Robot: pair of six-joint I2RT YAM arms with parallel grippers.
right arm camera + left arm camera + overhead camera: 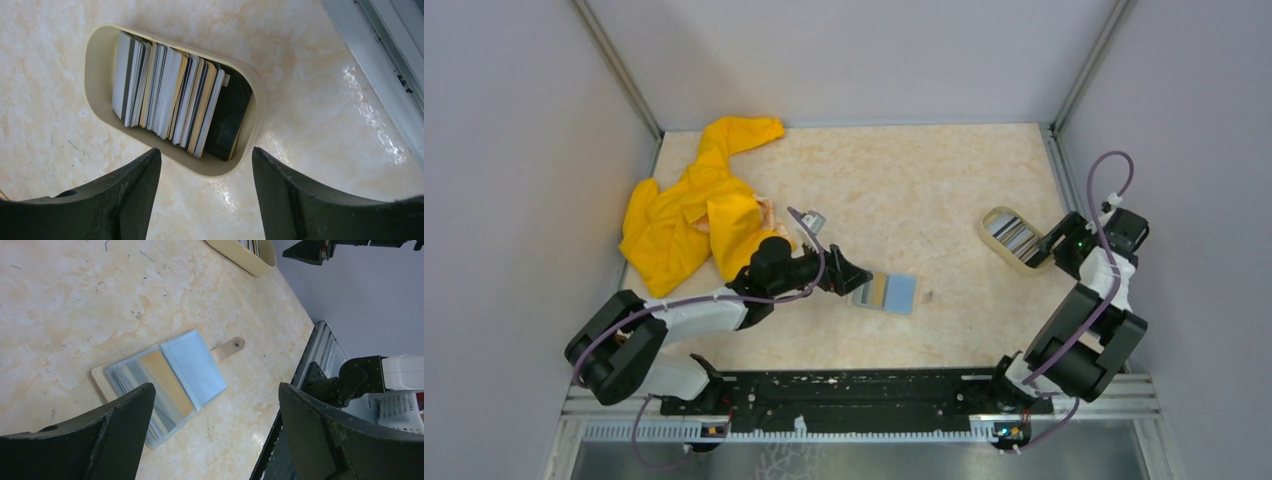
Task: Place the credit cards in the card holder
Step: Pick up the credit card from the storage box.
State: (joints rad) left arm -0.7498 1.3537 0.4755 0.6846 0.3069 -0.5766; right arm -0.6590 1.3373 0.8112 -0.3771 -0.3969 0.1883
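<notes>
The card holder (886, 292) lies open on the table, its clear grey-blue sleeves up; in the left wrist view (165, 377) it shows a tan snap tab (229, 348). My left gripper (849, 276) is open and empty, just left of the holder and above it. Several credit cards (165, 95) stand on edge in an oval cream-rimmed dish (97, 55), also seen at right in the top view (1000, 216). My right gripper (1052, 246) is open and empty, hovering just beside the dish's near end (206, 155).
A crumpled yellow garment (694, 205) lies at the back left. The small grey object (812, 218) near it is my left wrist camera. Grey walls enclose the table on three sides. The metal rail (864, 395) with the arm bases runs along the near edge.
</notes>
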